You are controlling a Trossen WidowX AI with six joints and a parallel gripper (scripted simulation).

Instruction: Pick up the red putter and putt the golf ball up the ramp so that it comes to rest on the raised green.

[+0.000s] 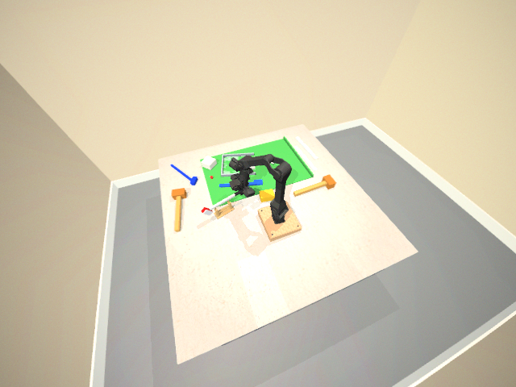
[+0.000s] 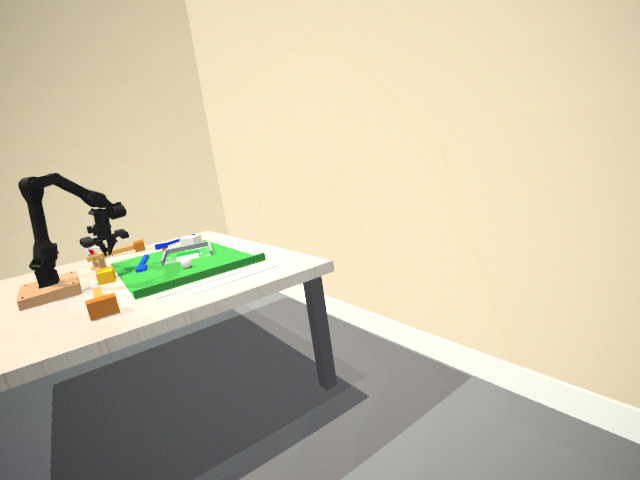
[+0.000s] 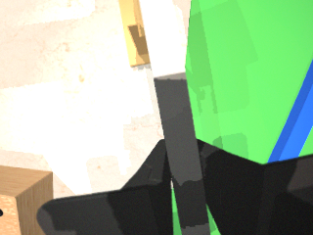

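The red putter has a red and white head, a white shaft (image 1: 223,201) and a dark grip (image 3: 176,113). My gripper (image 1: 243,193) (image 2: 107,253) (image 3: 174,143) is shut on the dark grip, with one finger on each side. The shaft runs over the small wooden stand (image 1: 224,210) (image 2: 97,262) (image 3: 137,41), and the head (image 1: 205,210) lies past its far end. A white ball (image 2: 186,262) sits on the green board (image 1: 287,160) (image 2: 222,255) beside the grey frame (image 1: 222,164) (image 2: 193,247). The arm partly hides that area in the top view. I cannot make out the ramp clearly.
A blue bar (image 1: 258,182) (image 2: 141,263) (image 3: 295,122) lies on the board, and a yellow block (image 1: 266,195) (image 2: 105,274) beside it. Orange-headed mallets (image 1: 328,181) (image 1: 178,193) lie either side. A blue mallet (image 1: 182,174) and a white block (image 1: 208,163) (image 2: 190,240) are at the left back.
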